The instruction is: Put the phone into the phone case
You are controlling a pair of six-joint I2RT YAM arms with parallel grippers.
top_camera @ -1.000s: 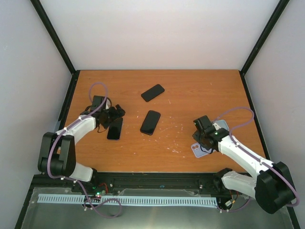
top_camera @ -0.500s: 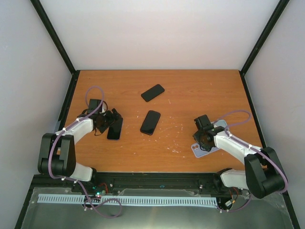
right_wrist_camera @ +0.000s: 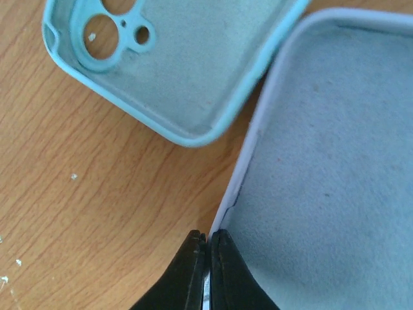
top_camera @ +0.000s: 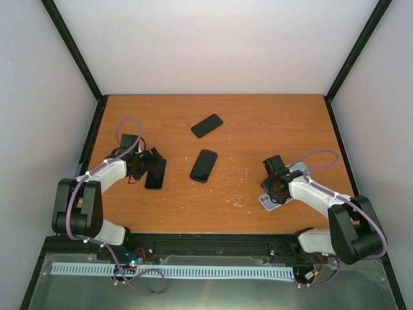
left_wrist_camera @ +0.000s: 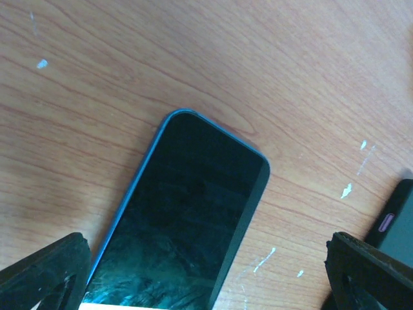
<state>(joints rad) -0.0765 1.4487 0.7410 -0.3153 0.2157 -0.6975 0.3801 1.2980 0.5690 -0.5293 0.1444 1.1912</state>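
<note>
A black phone with a blue rim (left_wrist_camera: pixel 187 213) lies flat on the wooden table. My left gripper (left_wrist_camera: pixel 206 258) is open, low over the phone's near end, with one finger (left_wrist_camera: pixel 45 271) on each side and clear of it. From above, this gripper (top_camera: pixel 145 164) is at the phone's (top_camera: pixel 155 175) left. My right gripper (right_wrist_camera: pixel 208 242) is shut on the rim of the lilac phone case (right_wrist_camera: pixel 322 161). A light blue case (right_wrist_camera: pixel 181 58) with camera holes lies just ahead of it, open side up. From above, my right gripper (top_camera: pixel 279 187) sits over both cases.
Two more black phones lie mid-table (top_camera: pixel 204 165) and farther back (top_camera: pixel 206 125). The corner of one shows at the right edge of the left wrist view (left_wrist_camera: pixel 397 219). A case end with camera holes (top_camera: pixel 268 203) sticks out near the front edge.
My left gripper has moved sideways and down beside the left phone. My right arm has folded in, its gripper staying on the cases. Little has moved in the last half second.
</note>
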